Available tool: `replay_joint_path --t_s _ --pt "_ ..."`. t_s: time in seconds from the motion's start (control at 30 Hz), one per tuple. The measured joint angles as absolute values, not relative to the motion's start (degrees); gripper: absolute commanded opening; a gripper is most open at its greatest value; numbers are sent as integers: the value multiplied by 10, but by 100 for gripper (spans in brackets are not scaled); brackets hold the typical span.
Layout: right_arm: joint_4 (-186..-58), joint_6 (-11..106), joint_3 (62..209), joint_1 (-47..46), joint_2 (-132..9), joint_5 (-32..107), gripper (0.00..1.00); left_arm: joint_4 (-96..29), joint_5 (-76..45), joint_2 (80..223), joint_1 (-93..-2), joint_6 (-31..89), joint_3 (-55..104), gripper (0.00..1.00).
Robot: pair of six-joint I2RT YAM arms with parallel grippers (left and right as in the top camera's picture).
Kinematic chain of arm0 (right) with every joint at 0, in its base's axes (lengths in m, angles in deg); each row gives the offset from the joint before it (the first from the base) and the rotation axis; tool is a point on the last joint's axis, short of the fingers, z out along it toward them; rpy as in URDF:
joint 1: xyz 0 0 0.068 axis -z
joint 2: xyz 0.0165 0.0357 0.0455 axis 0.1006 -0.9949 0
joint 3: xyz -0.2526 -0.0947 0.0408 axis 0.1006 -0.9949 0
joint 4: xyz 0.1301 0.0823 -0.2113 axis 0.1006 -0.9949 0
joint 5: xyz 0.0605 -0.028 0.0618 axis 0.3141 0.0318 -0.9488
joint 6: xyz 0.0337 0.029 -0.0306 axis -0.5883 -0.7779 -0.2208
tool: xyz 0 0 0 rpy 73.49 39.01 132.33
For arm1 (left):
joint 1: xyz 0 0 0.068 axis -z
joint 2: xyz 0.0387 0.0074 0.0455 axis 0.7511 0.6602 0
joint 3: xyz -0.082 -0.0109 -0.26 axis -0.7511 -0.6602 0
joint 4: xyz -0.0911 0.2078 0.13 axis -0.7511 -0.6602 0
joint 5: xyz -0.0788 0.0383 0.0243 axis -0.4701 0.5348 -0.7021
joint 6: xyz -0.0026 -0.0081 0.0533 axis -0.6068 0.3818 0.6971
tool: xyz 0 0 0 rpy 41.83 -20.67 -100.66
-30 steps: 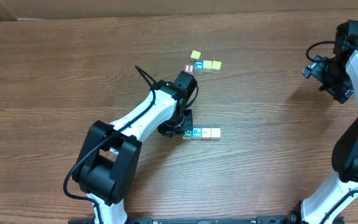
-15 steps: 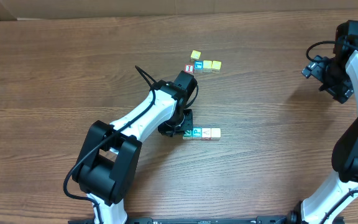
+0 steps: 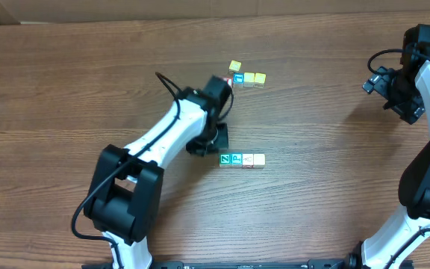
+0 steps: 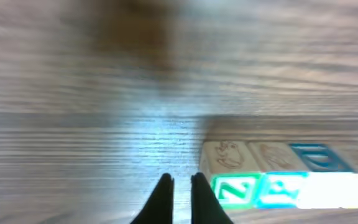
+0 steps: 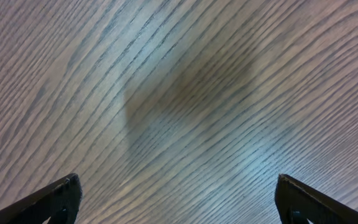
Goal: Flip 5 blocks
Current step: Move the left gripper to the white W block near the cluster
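A row of small blocks lies on the table: green-faced Z (image 3: pixel 225 159), teal-faced P (image 3: pixel 237 159) and two whitish ones (image 3: pixel 248 159) (image 3: pixel 259 159). My left gripper (image 3: pixel 216 139) hangs just up-left of the Z block, apart from it. In the left wrist view its fingertips (image 4: pixel 165 182) stand almost together with nothing between them, and the Z block (image 4: pixel 236 190) sits just to their right with the teal one (image 4: pixel 278 188) beyond. A second cluster holds yellow-tan cubes (image 3: pixel 234 66) (image 3: pixel 249 78). My right gripper (image 5: pixel 179 193) is open over bare wood.
In the far cluster a teal cube (image 3: pixel 238 78) sits beside another tan cube (image 3: pixel 260 78); a red-faced cube is mostly hidden behind my left wrist. The right arm (image 3: pixel 402 90) stays at the table's far right edge. Cardboard borders the table at the back.
My left gripper has drawn back up and left from the green Z block, leaving the row where it lay. The right arm has not moved.
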State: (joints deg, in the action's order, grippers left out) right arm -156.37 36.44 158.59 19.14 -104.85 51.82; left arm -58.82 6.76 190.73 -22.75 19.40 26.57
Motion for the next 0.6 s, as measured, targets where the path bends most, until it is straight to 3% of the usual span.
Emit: replay_joint_path --t_s 0.03,0.13,0.2,0.4,0.6 --pt "-1564 364 1586 191 -1048 518 100 -602 67 1907 -232 201 284 19" --pt "-1563 364 1586 191 -1048 518 100 -630 73 1907 -244 238 360 47" --pt "-1564 364 1586 191 -1048 518 100 -632 90 1907 -246 245 398 57" --pt "-1563 365 1586 191 -1048 518 100 -578 149 1908 -247 230 426 67" --pt "-1564 364 1586 191 -1048 518 100 -552 182 1932 -247 206 426 67"
